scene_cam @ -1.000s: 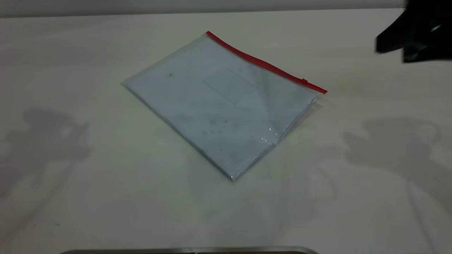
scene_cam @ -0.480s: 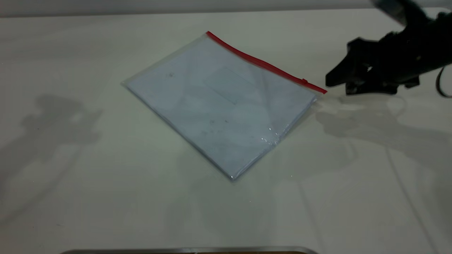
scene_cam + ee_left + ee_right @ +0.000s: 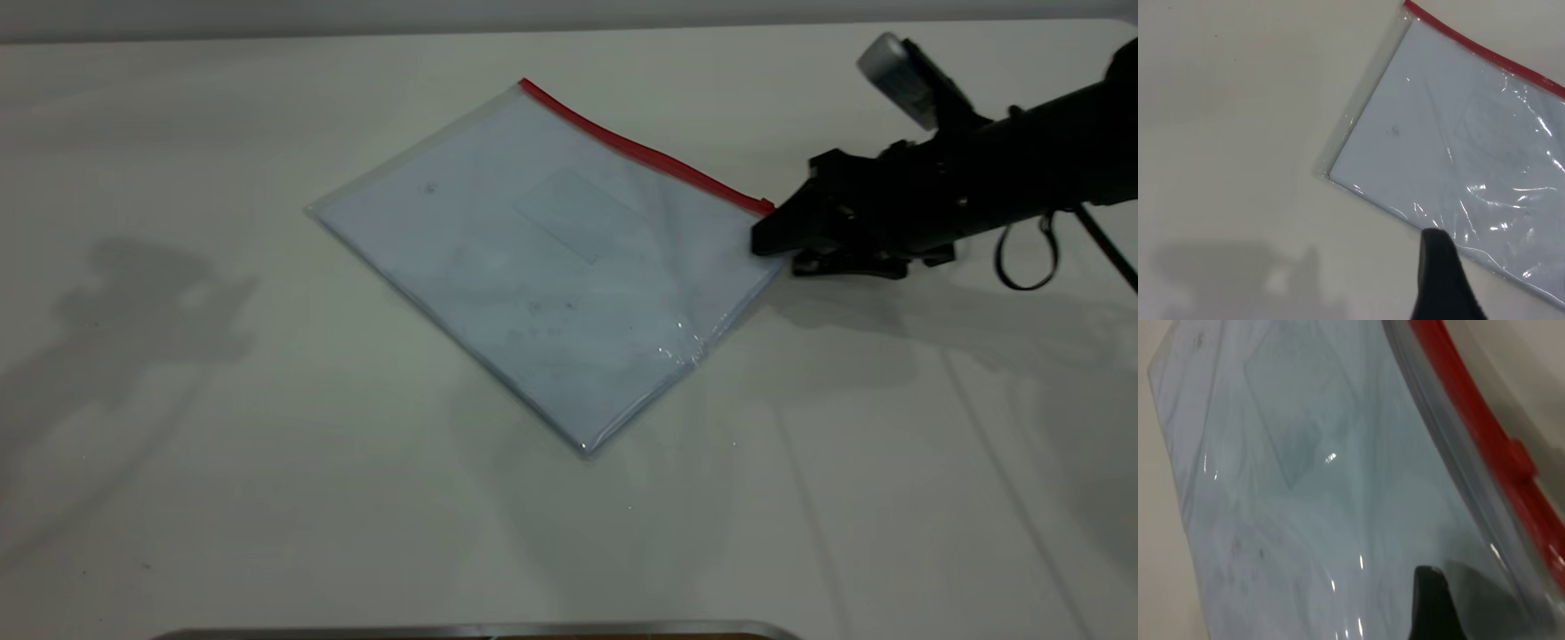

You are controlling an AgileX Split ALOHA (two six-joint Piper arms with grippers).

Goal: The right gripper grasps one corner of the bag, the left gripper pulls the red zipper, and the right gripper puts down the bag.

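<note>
The clear bag [image 3: 551, 258] with white paper inside lies flat on the white table. Its red zipper [image 3: 640, 151] runs along the far long edge. My right gripper [image 3: 775, 256] has come in from the right and is open, low at the bag's corner at the right end of the red strip, with its upper finger over that corner. The right wrist view shows one finger [image 3: 1431, 607] above the plastic and the red slider tab [image 3: 1519, 453] close by. My left gripper [image 3: 1438, 273] hovers off the bag's near left edge [image 3: 1358, 140] and is outside the exterior view.
The white table [image 3: 222, 444] stretches on all sides of the bag. A metal edge [image 3: 480, 631] runs along the front. The right arm's looped black cable [image 3: 1022, 258] hangs behind its gripper.
My right gripper has come down and moved left from the top right corner of the view to the bag's red-strip corner. The bag has not moved.
</note>
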